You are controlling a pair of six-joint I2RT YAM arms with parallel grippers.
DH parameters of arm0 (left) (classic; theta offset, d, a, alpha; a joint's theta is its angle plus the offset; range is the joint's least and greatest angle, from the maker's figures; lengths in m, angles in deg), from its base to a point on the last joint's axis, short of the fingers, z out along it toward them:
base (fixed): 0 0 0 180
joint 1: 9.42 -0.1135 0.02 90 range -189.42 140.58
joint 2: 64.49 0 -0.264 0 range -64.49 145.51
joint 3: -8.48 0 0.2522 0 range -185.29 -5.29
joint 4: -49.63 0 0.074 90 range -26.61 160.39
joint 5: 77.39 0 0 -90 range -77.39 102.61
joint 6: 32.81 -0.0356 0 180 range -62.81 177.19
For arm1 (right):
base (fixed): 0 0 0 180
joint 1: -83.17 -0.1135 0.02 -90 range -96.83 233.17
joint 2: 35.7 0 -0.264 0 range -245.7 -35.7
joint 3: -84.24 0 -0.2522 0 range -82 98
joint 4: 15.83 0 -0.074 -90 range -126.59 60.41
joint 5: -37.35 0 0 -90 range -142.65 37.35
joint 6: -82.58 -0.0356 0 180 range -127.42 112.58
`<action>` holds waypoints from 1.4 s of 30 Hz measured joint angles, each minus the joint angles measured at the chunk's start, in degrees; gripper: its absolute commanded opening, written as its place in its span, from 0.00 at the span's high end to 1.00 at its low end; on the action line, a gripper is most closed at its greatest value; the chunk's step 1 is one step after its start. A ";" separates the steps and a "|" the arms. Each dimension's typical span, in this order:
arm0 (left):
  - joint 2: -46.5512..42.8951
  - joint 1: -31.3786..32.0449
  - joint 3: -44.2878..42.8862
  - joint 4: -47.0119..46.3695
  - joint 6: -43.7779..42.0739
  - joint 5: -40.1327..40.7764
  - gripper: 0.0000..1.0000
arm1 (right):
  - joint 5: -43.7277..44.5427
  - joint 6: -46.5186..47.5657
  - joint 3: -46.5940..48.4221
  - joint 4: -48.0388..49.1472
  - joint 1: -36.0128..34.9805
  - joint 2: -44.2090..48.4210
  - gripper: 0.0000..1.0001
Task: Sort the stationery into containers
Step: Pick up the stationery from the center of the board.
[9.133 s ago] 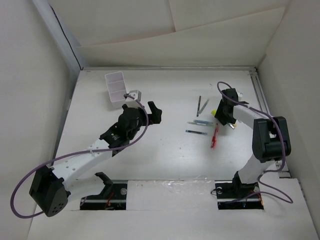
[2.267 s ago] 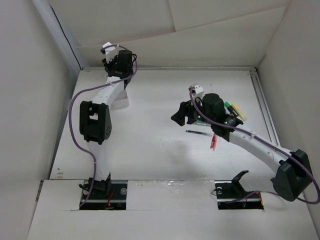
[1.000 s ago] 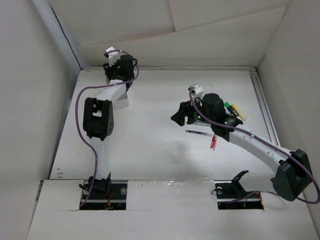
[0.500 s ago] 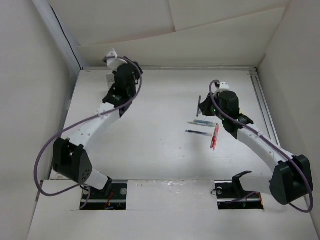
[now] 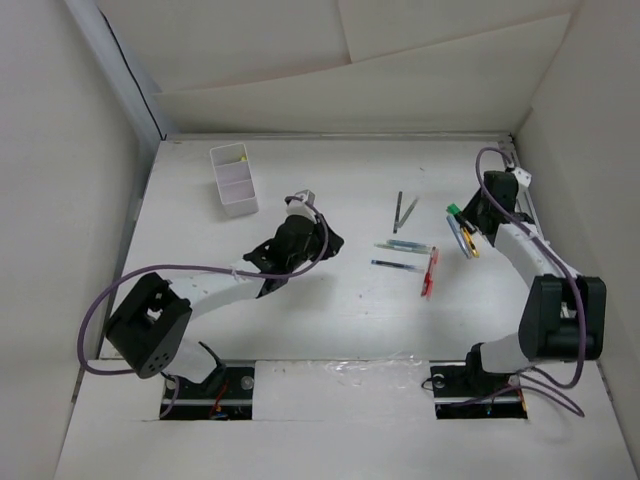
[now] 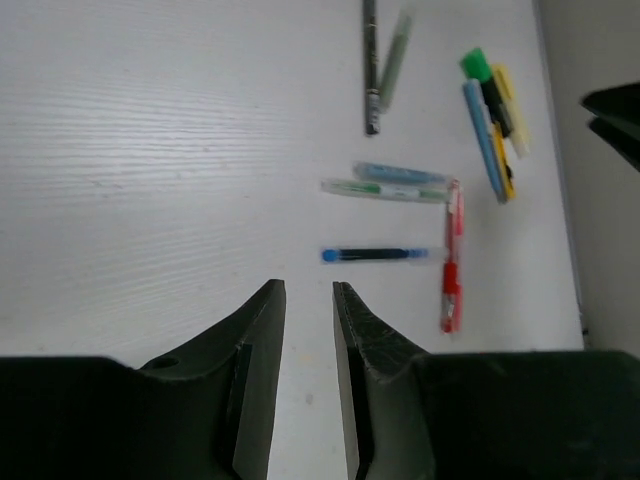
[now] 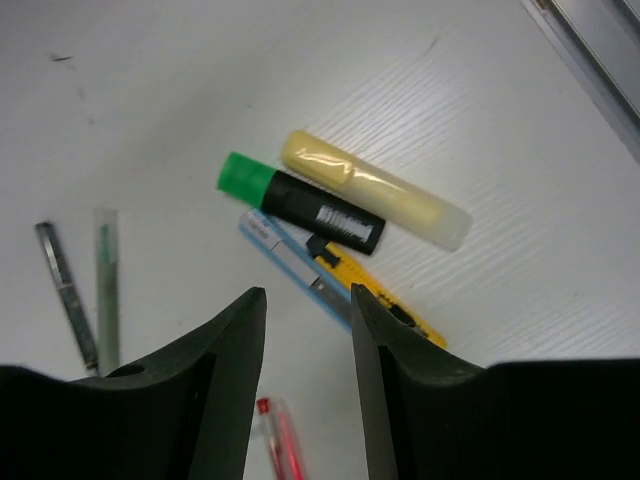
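Observation:
The white three-compartment container [image 5: 232,182] stands at the back left, with a small yellow piece [image 5: 241,158] in its far compartment. Two grey pens [image 5: 402,210], a teal pen [image 5: 405,245], a dark blue pen [image 5: 392,265] and a red pen [image 5: 430,272] lie on the table right of centre. A green-capped black marker [image 7: 300,205], a yellow highlighter [image 7: 375,190], a blue cutter [image 7: 290,262] and a yellow cutter [image 7: 380,298] lie together at the right. My right gripper [image 7: 306,292] hovers open just over them, empty. My left gripper [image 6: 308,290] is near the table's middle, jaws slightly apart, empty.
White walls close in the table on the left, back and right. A metal rail [image 5: 520,195] runs along the right edge beside my right arm. My right gripper's dark tips [image 6: 615,115] show at the right edge of the left wrist view.
My left arm has swung from the container at the back left down to the table's middle. My right arm has moved right, over the green and yellow pieces, and its jaws have opened.

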 measured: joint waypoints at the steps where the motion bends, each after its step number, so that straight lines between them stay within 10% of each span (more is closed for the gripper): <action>1: -0.33 0.44 0.00 -0.94 0.00 -1.70 0.76 | 0.39 -0.13 0.87 -0.24 1.14 -2.10 0.60; 5: -1.79 1.90 0.46 -5.35 -0.72 -7.41 0.76 | 0.90 -0.35 5.22 -2.82 3.82 -10.80 0.91; 8: -2.10 2.10 1.31 -7.85 -1.57 -10.29 0.75 | 0.96 -0.35 9.88 -5.07 3.91 -17.53 0.96; 12: -2.54 2.03 3.65 -9.55 -2.23 -13.16 0.75 | 0.96 -0.22 14.19 -6.67 3.82 -23.52 0.71; 20: -8.11 2.03 4.66 -10.27 -2.60 -16.41 0.74 | 1.73 1.07 15.50 -8.50 3.82 -25.83 0.54; 42: -9.35 2.03 5.33 -10.47 -2.58 -16.72 0.74 | -6.62 8.79 22.51 -12.09 3.82 -30.23 0.42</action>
